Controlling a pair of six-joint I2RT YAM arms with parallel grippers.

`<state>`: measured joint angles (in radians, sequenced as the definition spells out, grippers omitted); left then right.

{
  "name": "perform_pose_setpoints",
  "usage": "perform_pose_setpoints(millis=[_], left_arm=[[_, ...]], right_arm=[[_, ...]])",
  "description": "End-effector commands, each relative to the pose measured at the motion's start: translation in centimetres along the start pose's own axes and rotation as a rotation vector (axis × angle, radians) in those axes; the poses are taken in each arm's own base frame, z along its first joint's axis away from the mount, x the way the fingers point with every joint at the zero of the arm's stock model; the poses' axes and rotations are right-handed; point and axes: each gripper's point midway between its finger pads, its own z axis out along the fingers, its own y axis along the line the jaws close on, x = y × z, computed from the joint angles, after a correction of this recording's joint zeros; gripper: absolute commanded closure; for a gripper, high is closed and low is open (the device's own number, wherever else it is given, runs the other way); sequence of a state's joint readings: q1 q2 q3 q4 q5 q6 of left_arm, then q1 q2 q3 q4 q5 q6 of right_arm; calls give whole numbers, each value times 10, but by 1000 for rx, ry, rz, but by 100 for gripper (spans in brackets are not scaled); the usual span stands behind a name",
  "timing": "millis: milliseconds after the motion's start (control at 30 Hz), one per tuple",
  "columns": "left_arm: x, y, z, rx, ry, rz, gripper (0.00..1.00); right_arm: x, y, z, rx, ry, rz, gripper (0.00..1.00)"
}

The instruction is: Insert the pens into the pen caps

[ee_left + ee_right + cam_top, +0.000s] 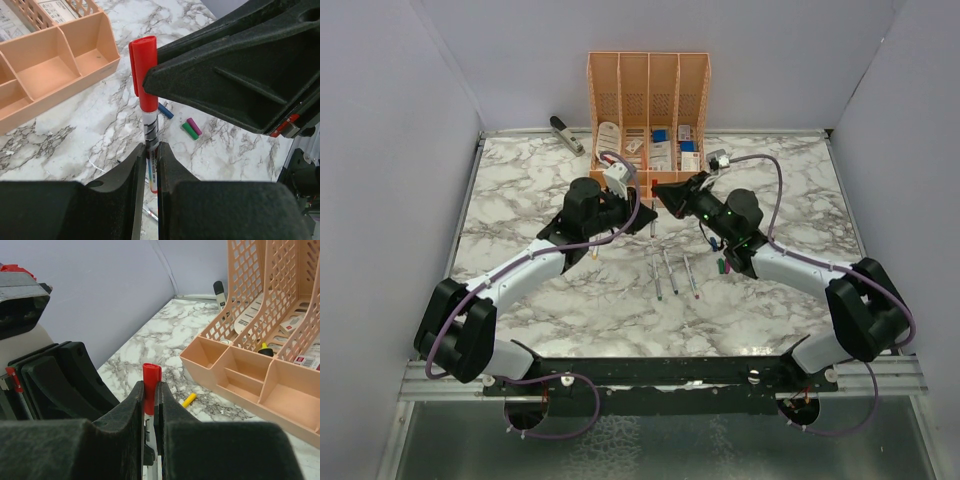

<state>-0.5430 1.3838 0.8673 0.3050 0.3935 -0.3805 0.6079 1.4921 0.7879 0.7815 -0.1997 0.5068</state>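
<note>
Pen in hand: thin grey-white marker pen [150, 127], held upright off the white marble surface [520, 200], mid-scene, just near of the orange plastic desk organizer [603, 90].

- Left fingers [134, 170] are pressed onto the lower barrel.
- Right fingers [131, 407] pinch the stubby red plastic cap [142, 65] from both sides.
- The cap sits over the pen's upper end. I cannot tell whether it is fully home.

Remaining:
- Three more grey-white pens [670, 270] lie side by side on the surface, near of the fingers.
- A small yellow cap [189, 400] lies loose to the left.
- A blue cap [166, 111], green cap [189, 131] and magenta cap [194, 126] lie loose to the right, green and magenta side by side.

Risks, as judged:
- The barrel could slide down through the left fingers during the push, because smooth plastic is held by a narrow pinch. The cap would then look seated but stay loose.
- The cap could tilt in the right fingers if the two arms are not in line. It would then jam or pop off sideways.
- If either side lets go before the cap is seated, the pen could drop onto the loose pens below and scatter them or the caps.
</note>
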Motion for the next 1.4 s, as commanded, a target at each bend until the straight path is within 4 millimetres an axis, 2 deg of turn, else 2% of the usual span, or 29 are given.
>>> perform_pose_setpoints(millis=[0, 167, 633, 933, 1067, 1233, 1367], left_arm=[[-100, -7, -10, -20, -275, 125, 100], [-122, 0, -16, -60, -340, 144, 100], [-146, 16, -36, -176, -447, 141, 100], [-145, 30, -46, -244, -468, 122, 100], [-145, 29, -45, -232, -466, 119, 100], [-139, 28, -45, -225, -454, 112, 100], [-124, 32, -44, -230, -409, 108, 100]], right_arm=[[63, 4, -9, -20, 226, -9, 99], [80, 5, -11, 12, 281, -17, 99], [116, 0, -7, 66, 421, 24, 99], [112, 0, -10, 81, 440, 12, 99], [114, 0, -16, 84, 448, 13, 99], [101, -2, -20, 109, 409, -12, 99], [86, -7, -23, 158, 370, -31, 99]])
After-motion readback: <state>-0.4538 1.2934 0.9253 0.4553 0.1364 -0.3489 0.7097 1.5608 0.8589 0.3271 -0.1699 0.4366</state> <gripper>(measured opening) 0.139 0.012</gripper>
